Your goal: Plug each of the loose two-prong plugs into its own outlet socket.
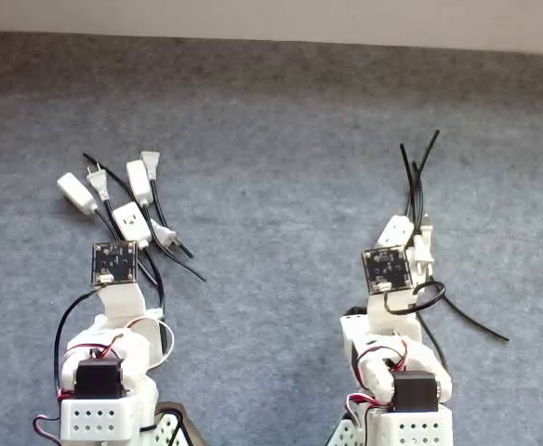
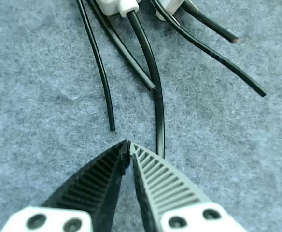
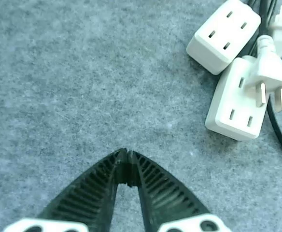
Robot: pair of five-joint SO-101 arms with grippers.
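While my left pincer (image 2: 129, 146) is closed, empty, beside thin black cords (image 2: 158, 96), my right pincer (image 3: 127, 155), closed too, is near a white two-prong plug (image 3: 271, 70) lying on a white plastic outlet block (image 3: 228, 116).

Grey felt table (image 1: 281, 121); at left, white plugs (image 1: 97, 178) and socket blocks (image 1: 74, 192) lie clustered among loose black cords (image 2: 155, 87); at right, two outlet blocks (image 3: 223, 36) sit just beside each other.
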